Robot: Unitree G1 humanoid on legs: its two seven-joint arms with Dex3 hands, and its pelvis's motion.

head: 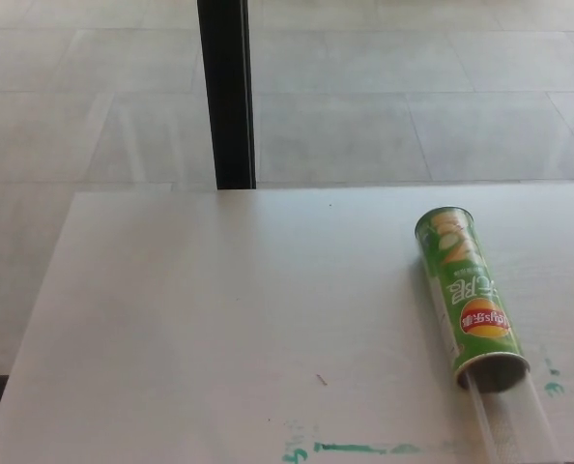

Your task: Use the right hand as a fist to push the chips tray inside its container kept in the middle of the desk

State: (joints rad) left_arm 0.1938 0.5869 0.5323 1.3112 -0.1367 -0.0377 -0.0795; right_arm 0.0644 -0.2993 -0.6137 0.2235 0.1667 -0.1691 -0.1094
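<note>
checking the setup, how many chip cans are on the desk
1. The green chip can lies on its side at the right of the white desk, open end toward the camera, with the clear tray sticking out of it. No others show.

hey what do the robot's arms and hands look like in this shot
Neither arm nor hand shows in the head view, so their look cannot be told. The white desk, the green cylindrical chips can lying on its side, and the clear plastic tray sticking out of its open end are visible.
</note>
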